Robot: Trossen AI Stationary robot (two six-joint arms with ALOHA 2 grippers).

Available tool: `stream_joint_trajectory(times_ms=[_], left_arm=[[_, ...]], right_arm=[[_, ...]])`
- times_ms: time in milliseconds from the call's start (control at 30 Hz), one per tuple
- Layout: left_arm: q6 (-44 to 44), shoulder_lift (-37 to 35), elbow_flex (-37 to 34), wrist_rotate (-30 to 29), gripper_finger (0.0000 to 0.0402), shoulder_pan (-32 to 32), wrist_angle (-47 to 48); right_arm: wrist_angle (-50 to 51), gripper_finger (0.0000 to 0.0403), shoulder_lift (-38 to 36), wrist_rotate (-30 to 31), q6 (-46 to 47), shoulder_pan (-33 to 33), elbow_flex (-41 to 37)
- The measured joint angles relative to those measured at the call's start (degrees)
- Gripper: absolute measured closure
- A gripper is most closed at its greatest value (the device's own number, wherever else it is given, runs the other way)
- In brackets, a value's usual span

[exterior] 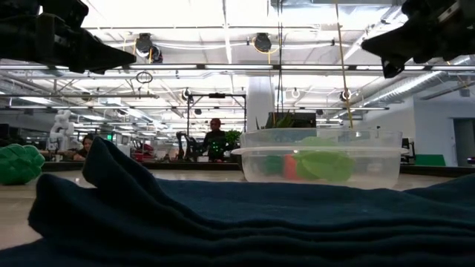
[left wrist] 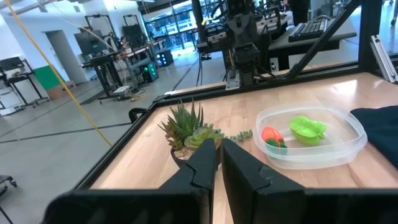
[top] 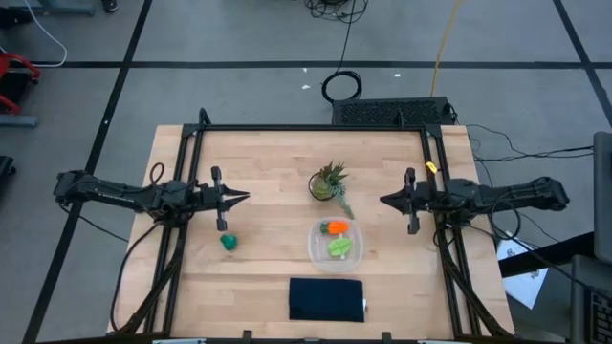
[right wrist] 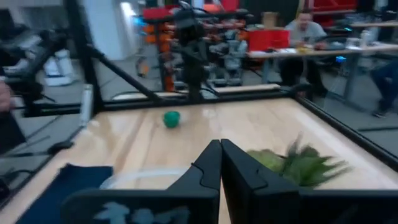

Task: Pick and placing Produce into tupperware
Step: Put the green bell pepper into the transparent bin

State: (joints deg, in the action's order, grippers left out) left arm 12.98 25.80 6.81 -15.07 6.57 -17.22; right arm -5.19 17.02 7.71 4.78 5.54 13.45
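The clear tupperware (top: 313,250) stands on the table right of centre. Inside it lie the orange carrot (top: 335,227) and the lime-green piece (top: 339,247), which also show as the carrot (left wrist: 272,135) and lime piece (left wrist: 308,129) in the left wrist view. The dark green piece (top: 229,242) rests on the bare wood to the tupperware's left, and shows as a green ball (right wrist: 171,118) in the right wrist view. My left gripper (top: 244,198) hovers shut and level above the table's left part. My right gripper (top: 385,201) hovers shut and level at the right, facing it.
A small spiky potted plant (top: 330,182) stands just beyond the tupperware, between the two grippers. A dark navy cloth (top: 326,299) lies near the front edge and fills the low view's foreground. A black frame (top: 316,127) borders the table. People sit in the room beyond.
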Motion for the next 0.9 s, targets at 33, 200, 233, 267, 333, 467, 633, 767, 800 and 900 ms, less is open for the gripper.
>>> stream_joint_trajectory(times_ms=[33, 200, 233, 267, 333, 467, 633, 767, 800, 900], left_arm=[[0.0, 0.0, 0.0, 0.0, 0.0371, 0.0, 0.2], [-0.1, 0.0, 0.0, 0.0, 0.0371, 0.0, 0.9], [0.0, 0.0, 0.0, 0.0, 0.0371, 0.0, 0.9], [0.0, 0.0, 0.0, 0.0, 0.0371, 0.0, 0.9], [0.0, 0.0, 0.0, 0.0, 0.0371, 0.0, 0.9], [-0.2, 0.0, 0.0, 0.0, 0.0371, 0.0, 1.0], [-1.9, 0.0, 0.0, 0.0, 0.0371, 0.0, 1.5], [-1.4, 0.0, 0.0, 0.0, 0.0371, 0.0, 2.1], [-1.0, 0.0, 0.0, 0.0, 0.0371, 0.0, 2.1], [-0.2, 0.0, 0.0, 0.0, 0.0371, 0.0, 2.1]], right_arm=[[0.2, 0.0403, -0.8, -0.6, 0.1, -0.2, -0.2], [3.4, 0.0403, -3.3, -0.5, 0.1, -0.3, -0.4], [3.5, 0.0403, -3.4, -0.5, -0.1, -0.3, -0.4], [3.4, 0.0403, -3.4, -0.5, -0.5, -0.3, -0.4], [3.3, 0.0403, -3.4, -0.5, -1.4, -0.3, -0.4], [3.3, 0.0403, -3.4, -0.5, -3.9, -0.3, -0.4], [4.0, 0.0403, -3.4, -0.5, -4.9, -0.3, -0.4], [5.4, 0.0403, -3.9, -0.3, -4.8, -0.3, -0.4], [5.5, 0.0403, -4.1, -0.3, -4.9, -0.3, -0.4], [6.2, 0.0403, -5.1, -0.2, -4.6, -0.3, -0.4]])
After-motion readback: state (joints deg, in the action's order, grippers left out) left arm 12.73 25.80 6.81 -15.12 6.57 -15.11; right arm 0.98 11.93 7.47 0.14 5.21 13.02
